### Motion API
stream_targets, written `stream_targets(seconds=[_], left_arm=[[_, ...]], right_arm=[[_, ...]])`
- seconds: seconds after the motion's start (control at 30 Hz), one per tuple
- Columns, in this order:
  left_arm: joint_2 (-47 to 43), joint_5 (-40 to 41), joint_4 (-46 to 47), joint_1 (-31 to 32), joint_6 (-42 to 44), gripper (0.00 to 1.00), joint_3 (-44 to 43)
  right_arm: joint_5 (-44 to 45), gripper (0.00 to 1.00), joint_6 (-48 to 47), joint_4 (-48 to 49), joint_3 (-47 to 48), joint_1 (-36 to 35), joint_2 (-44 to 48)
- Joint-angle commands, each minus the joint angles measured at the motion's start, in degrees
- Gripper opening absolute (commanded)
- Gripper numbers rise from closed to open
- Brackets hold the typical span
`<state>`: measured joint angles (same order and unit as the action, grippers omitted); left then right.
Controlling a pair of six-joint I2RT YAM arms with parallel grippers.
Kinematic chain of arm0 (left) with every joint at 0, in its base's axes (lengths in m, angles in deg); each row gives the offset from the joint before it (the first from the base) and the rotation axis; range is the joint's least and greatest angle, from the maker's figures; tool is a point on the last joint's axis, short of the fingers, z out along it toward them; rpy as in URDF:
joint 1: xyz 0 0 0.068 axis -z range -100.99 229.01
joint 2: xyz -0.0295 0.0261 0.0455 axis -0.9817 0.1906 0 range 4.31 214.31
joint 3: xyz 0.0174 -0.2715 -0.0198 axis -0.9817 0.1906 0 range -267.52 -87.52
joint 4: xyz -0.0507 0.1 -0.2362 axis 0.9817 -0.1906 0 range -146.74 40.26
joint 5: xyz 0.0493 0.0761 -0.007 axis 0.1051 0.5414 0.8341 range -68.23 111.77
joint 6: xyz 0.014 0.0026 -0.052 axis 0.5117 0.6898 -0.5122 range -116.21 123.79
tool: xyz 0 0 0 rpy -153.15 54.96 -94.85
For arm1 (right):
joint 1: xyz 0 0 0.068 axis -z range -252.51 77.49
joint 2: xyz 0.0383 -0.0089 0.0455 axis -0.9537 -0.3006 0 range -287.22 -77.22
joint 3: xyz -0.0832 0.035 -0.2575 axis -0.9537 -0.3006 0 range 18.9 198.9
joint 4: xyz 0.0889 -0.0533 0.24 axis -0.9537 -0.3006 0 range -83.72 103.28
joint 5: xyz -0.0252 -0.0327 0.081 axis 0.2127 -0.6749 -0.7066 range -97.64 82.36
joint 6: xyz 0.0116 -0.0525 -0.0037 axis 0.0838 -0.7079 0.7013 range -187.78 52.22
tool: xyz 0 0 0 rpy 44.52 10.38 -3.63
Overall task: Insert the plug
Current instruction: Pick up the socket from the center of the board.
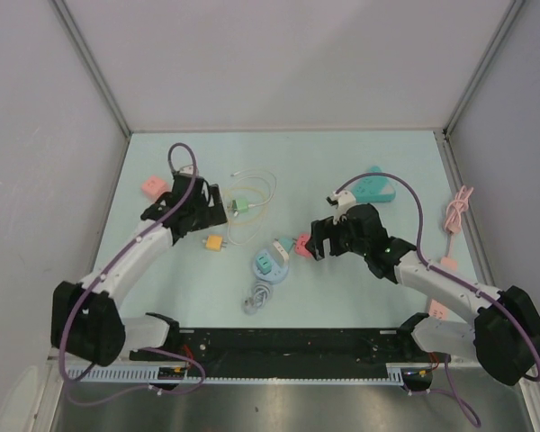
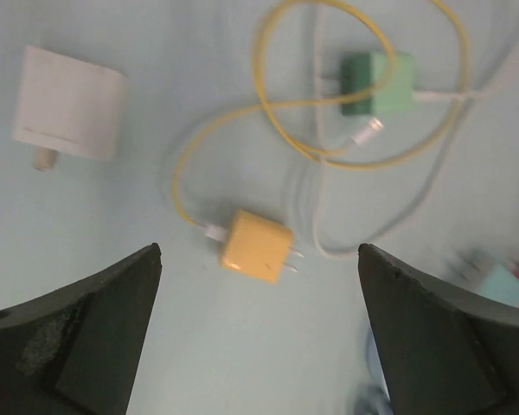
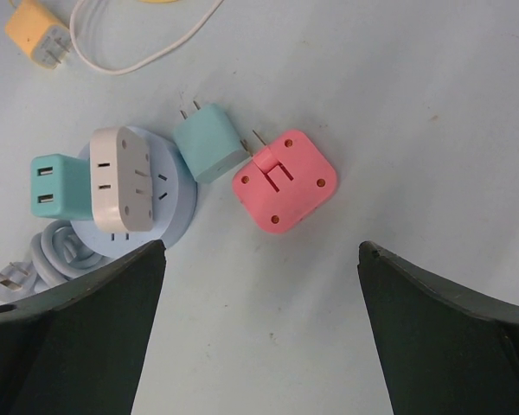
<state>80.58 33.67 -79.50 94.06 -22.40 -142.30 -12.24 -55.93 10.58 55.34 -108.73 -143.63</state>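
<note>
Several plugs lie on the pale table. A yellow plug (image 2: 258,246) with a yellow cable lies flat, prongs pointing right, directly below my left gripper (image 2: 258,252), which is open and holds nothing. A pink plug (image 3: 285,181) and a teal plug (image 3: 208,143) lie just ahead of my open right gripper (image 3: 261,246). Left of them is a round blue socket hub (image 3: 175,212) carrying a white adapter (image 3: 121,177) and a green charger (image 3: 60,186). From above, the left gripper (image 1: 214,216) hovers by the yellow plug (image 1: 215,242), and the right gripper (image 1: 317,241) by the pink plug (image 1: 301,244).
A green plug (image 2: 376,82) sits among looped white and yellow cables, with a white adapter (image 2: 67,115) to the left. A teal power strip (image 1: 375,186) lies at the back right. A pink cable (image 1: 456,211) and pink adapters (image 1: 437,310) line the right edge. A grey cable (image 1: 256,297) coils near the hub.
</note>
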Motion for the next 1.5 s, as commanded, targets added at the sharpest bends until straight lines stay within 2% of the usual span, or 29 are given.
stream_targets(seconds=[0.0,0.1,0.23,0.33,0.43,0.53,0.67,0.8,0.97,1.13,1.33,1.37,1.4,1.43,1.47], left_arm=[[-8.49,0.15,-2.59,6.73,-6.67,1.0,4.33],[-12.37,-1.0,-0.83,12.26,-8.17,1.0,7.67],[-14.13,-2.93,0.49,19.65,-5.72,0.99,11.01],[-15.27,-0.32,-0.47,25.72,-5.09,0.99,11.89],[-18.68,0.66,-1.97,26.7,-6.67,1.0,12.51],[-22.81,4.96,-2.23,26.7,-6.76,1.0,12.25],[-26.08,11.54,-3.81,25.65,-6.33,1.0,10.58],[-28.36,15.51,-5.66,22.84,-5.54,1.0,10.31],[-32.14,15.17,-5.75,14.77,-2.55,1.0,11.28],[-34.43,14.73,-2.77,9.83,1.93,1.0,12.51],[-33.64,12.11,0.57,4.65,3.87,1.0,14.0],[-33.82,11.22,1.1,3.07,3.87,1.0,14.35],[-34.08,9.91,1.37,2.27,3.87,1.0,14.62],[-34.17,9.03,1.98,1.4,3.87,1.0,14.71],[-34.34,7.89,2.25,0.26,3.87,1.0,14.79]], right_arm=[[-4.09,0.95,-1.05,2.17,0.38,-1.47,1.46],[-3.93,0.93,-1.92,2.08,1.26,-5.32,0.76],[-1.2,0.93,-1.75,0.33,2.22,-8.59,-0.03],[-1.2,0.92,-0.61,-0.29,2.31,-10.34,0.32],[1.25,0.91,0.62,-0.47,2.75,-15.51,-0.12],[2.84,0.9,1.94,0.58,3.72,-21.4,-3.44],[7.75,0.86,0.37,0.41,7.32,-27.03,-9.5],[12.76,0.79,-1.22,0.15,11.45,-29.78,-16.19],[14.09,0.68,-3.24,-1.6,16.71,-31.18,-23.58],[14.45,0.58,-4.47,-4.5,19.62,-33.03,-28.59],[13.65,0.38,-5.44,-8.81,22.61,-35.57,-30.61],[13.57,0.26,-5.44,-9.16,22.79,-35.75,-30.79],[13.65,0.2,-5.27,-9.86,22.79,-35.93,-30.97],[13.74,0.08,-5.35,-10.22,23.05,-36.1,-30.71],[13.83,0.03,-5.88,-10.66,23.4,-36.45,-30.45]])
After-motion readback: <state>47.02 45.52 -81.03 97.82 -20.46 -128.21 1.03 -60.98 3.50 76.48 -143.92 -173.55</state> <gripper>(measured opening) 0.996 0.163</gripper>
